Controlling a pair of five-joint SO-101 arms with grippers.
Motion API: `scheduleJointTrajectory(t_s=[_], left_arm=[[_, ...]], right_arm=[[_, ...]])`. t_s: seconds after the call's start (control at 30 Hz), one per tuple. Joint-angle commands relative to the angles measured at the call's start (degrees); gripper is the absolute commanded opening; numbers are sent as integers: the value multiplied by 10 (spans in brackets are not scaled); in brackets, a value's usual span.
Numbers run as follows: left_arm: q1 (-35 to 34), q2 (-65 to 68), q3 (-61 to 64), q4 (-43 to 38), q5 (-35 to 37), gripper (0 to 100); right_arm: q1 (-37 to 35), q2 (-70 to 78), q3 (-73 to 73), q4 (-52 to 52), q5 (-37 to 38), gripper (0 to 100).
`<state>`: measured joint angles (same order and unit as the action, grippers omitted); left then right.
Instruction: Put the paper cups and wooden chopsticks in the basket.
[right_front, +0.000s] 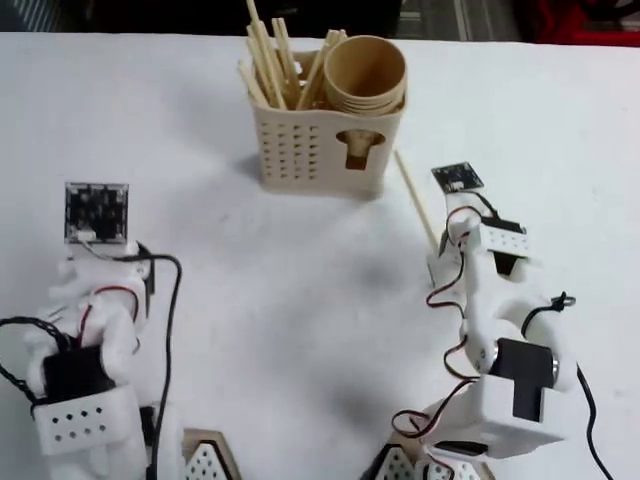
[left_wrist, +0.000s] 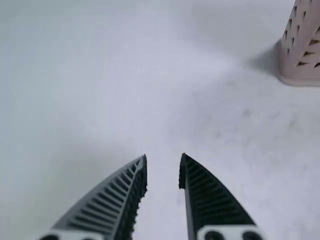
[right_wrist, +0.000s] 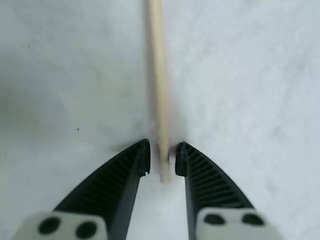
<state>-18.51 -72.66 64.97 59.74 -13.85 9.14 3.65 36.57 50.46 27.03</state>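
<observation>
A cream perforated basket (right_front: 320, 150) stands at the back middle of the table. It holds a stack of paper cups (right_front: 365, 75) and several wooden chopsticks (right_front: 272, 60) standing upright. One loose chopstick (right_front: 415, 200) lies flat on the table just right of the basket. My right gripper (right_wrist: 162, 152) is down at its near end, open, with a fingertip on each side of the chopstick (right_wrist: 159, 75) and a thin gap on both sides. My left gripper (left_wrist: 163, 167) is open with nothing in it, over bare table at the front left, and the basket's corner (left_wrist: 302, 45) is far off.
The left arm (right_front: 95, 300) sits at the front left with black cables beside it. The right arm (right_front: 500, 340) stands at the front right with red wires. The white table (right_front: 300, 300) lies open between the arms.
</observation>
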Motion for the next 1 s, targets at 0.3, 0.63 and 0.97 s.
scheduleJointTrajectory(t_s=[0.3,0.63,0.97], left_arm=[[-5,-22,124,-110,-5,124],[-2,-22,232,-207,-5,124],[-1,-22,237,-212,-5,121]], right_arm=[[62,-45,-6,9,9,19],[122,-221,-5,98,4,19],[109,-455,-9,116,-120,19]])
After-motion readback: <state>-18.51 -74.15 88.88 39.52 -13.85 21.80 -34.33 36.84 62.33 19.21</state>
